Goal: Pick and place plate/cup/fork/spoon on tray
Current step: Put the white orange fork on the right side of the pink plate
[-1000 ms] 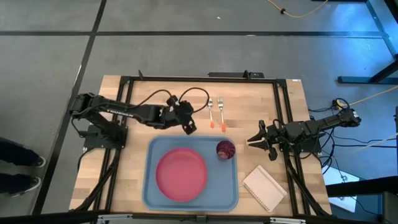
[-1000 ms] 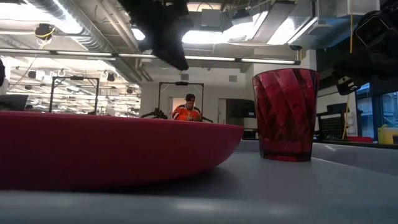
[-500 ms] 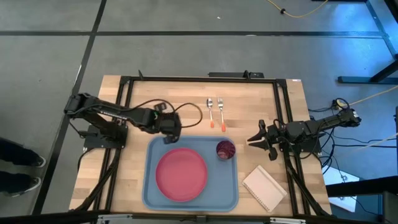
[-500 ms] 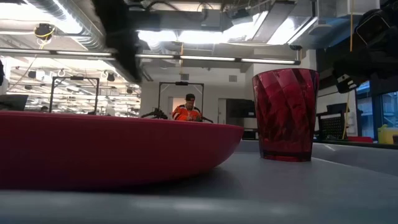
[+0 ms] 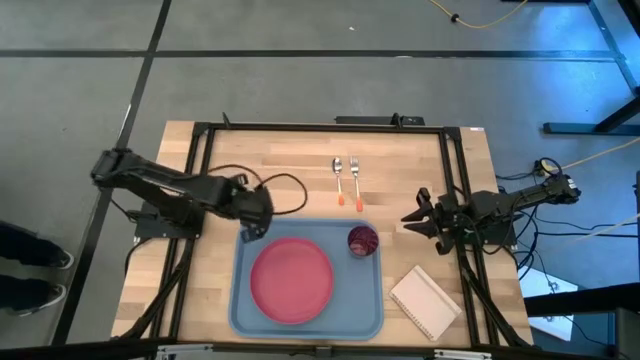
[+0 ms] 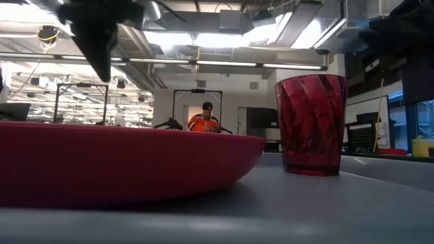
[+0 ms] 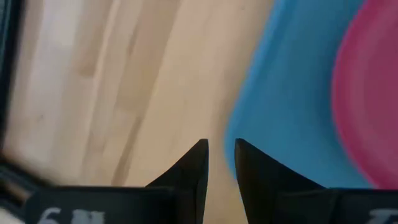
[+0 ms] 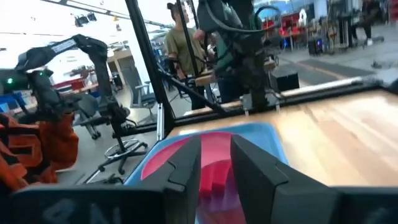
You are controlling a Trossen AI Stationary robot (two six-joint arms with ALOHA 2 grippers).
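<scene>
The large light blue rectangular plastic tray lies on the wooden bench, toward the bench's near edge in the high view. On it rests the round flat pinkish-red plastic plate, filling much of the tray's middle, and the small dark red cup stands upright in the tray's far right corner, just beside the plate — the low view shows the two apart, the cup's faceted wall clear of the plate's rim.

The slim silver metal spoon and the slim silver metal fork lie side by side on bare wood beyond the tray, orange handle tips toward it, neither touching the tray.

The left end effector hangs over the tray's far left corner; in the left wrist view its fingers are pressed nearly together with a thin gap, holding nothing, above the line where blue rim meets wood.

The right end effector waits over the bench to the right of the tray, pointing toward the cup, its fingers a little apart and empty. A small white notepad lies near the bench's near right corner.
</scene>
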